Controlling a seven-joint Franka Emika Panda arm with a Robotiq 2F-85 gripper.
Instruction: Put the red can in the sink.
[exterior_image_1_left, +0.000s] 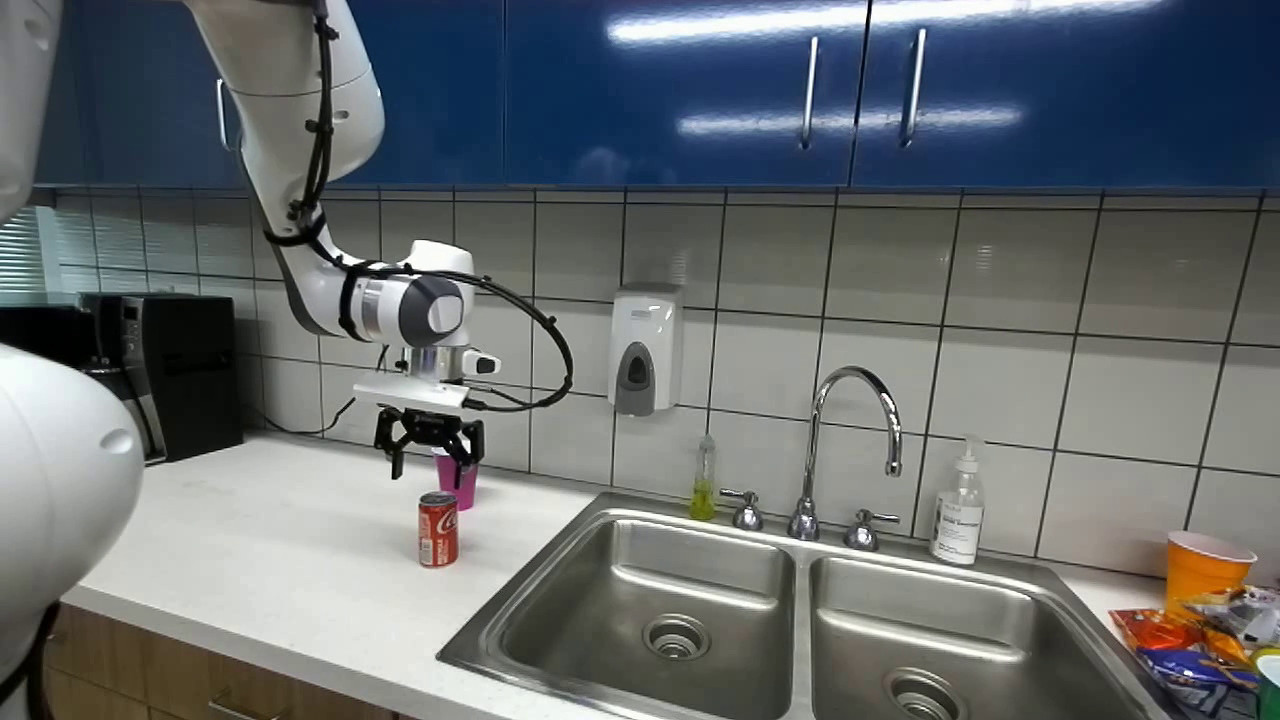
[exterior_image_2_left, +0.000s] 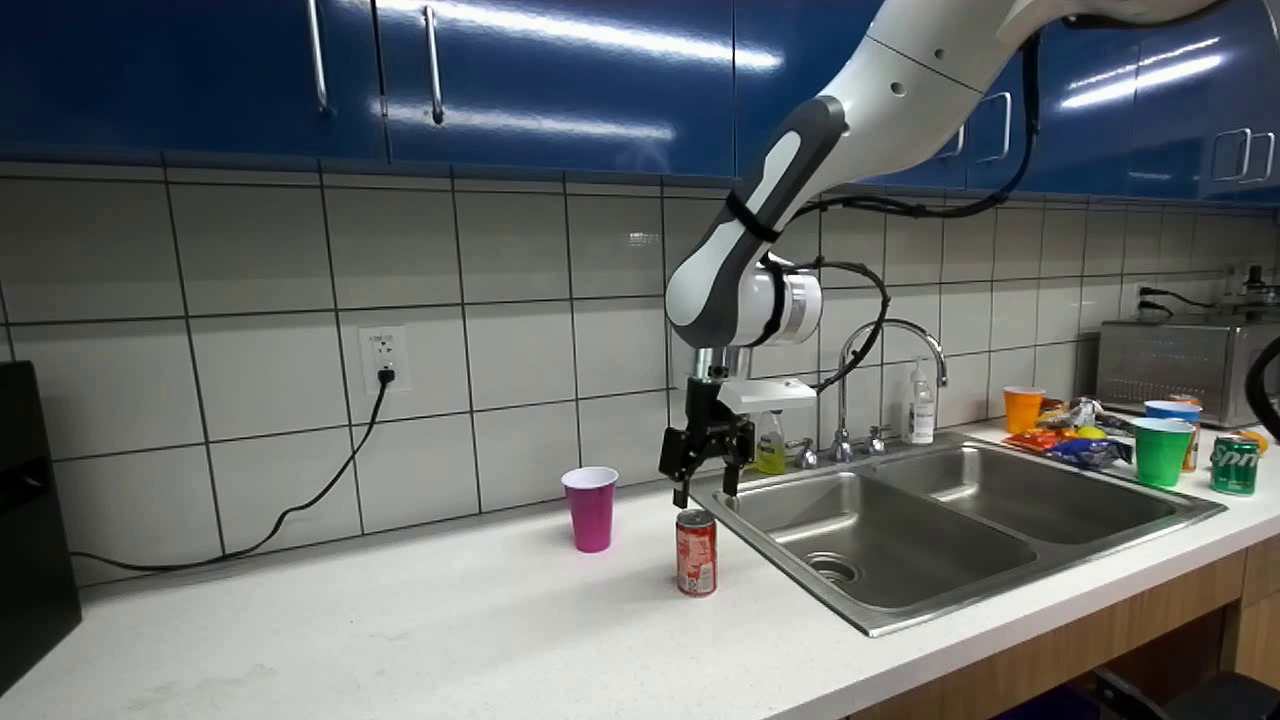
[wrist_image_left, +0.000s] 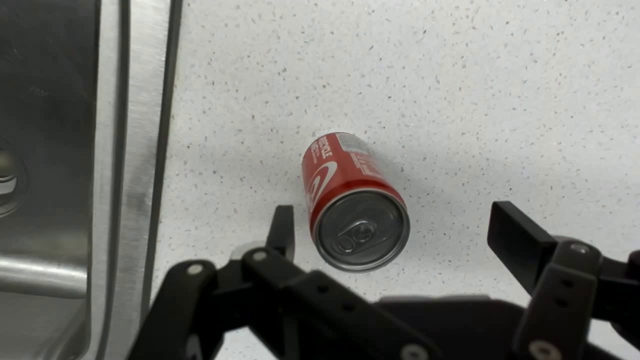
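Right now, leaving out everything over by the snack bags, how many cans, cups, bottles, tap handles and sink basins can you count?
Cans: 1, the red can
Cups: 1, the pink cup
Bottles: 2, the pump bottle and yellow-green bottle
Tap handles: 2
Sink basins: 2
Total: 8

Gripper (exterior_image_2_left: 706, 493) above a red can (exterior_image_2_left: 697, 553) beside a double-basin sink (exterior_image_2_left: 960, 594), in an exterior view.
The gripper points downward, jaws parted; the red can stands upright on the white counter (exterior_image_2_left: 400, 640), a pink cup (exterior_image_2_left: 592, 515) near it. A chrome faucet (exterior_image_2_left: 842, 410) rises from the sink's back edge. Past the sink, an orange cup (exterior_image_2_left: 1023, 409), a green cup (exterior_image_2_left: 1161, 457) and a green can (exterior_image_2_left: 1234, 466) stand near bright packets (exterior_image_2_left: 1088, 453).
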